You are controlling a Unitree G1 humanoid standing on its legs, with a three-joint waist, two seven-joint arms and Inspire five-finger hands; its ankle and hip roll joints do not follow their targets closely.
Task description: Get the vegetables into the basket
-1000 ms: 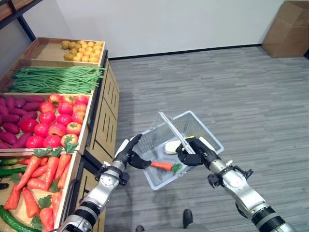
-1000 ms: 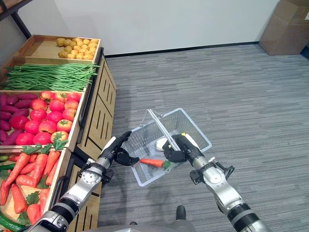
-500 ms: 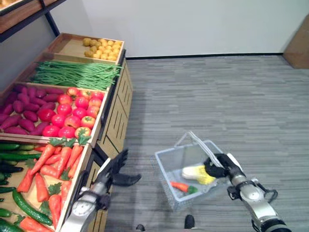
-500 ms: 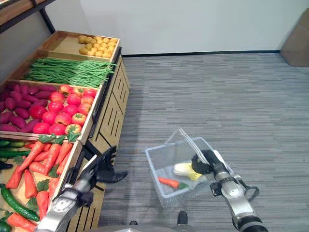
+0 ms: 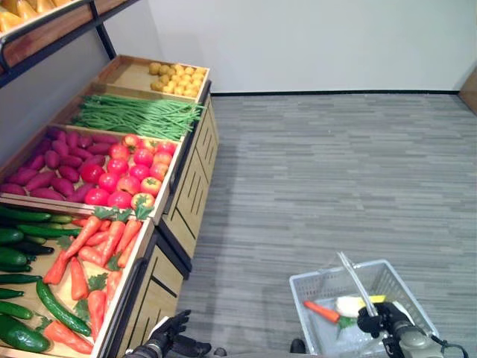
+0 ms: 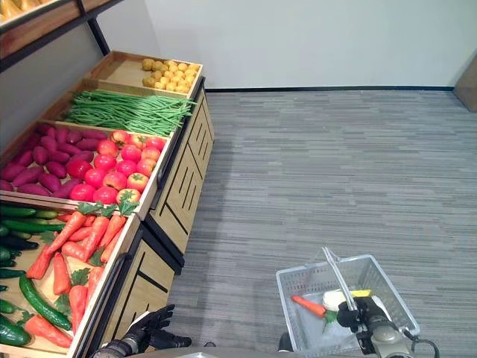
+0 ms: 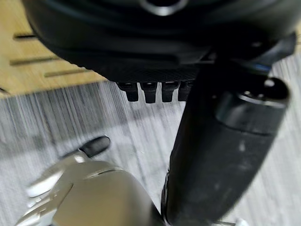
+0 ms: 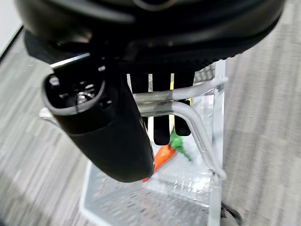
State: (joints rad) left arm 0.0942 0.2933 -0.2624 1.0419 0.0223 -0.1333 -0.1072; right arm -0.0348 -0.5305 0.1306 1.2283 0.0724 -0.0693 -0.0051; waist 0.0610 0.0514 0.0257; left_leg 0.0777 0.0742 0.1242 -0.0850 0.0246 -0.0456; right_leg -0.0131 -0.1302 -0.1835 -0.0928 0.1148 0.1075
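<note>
Looking down through the left eye view, the perforated plastic shopping basket [image 5: 417,309] hangs from the right hand [image 5: 375,321], an orange carrot [image 5: 321,311] inside. Right eye view: the left hand [image 6: 151,331], fingers relaxed and empty, sits nearer the wooden carrot crate [image 6: 112,257]. Right wrist view: fingers [image 8: 160,127] curl round the handle [image 8: 188,117].

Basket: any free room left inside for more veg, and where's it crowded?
The basket has bare floor along its side nearest the shelf, beside the carrot. The far side is crowded: a white and yellow item lies there, and the right hand grips the handles across the top. The left hand hangs open by the shelf.
</note>
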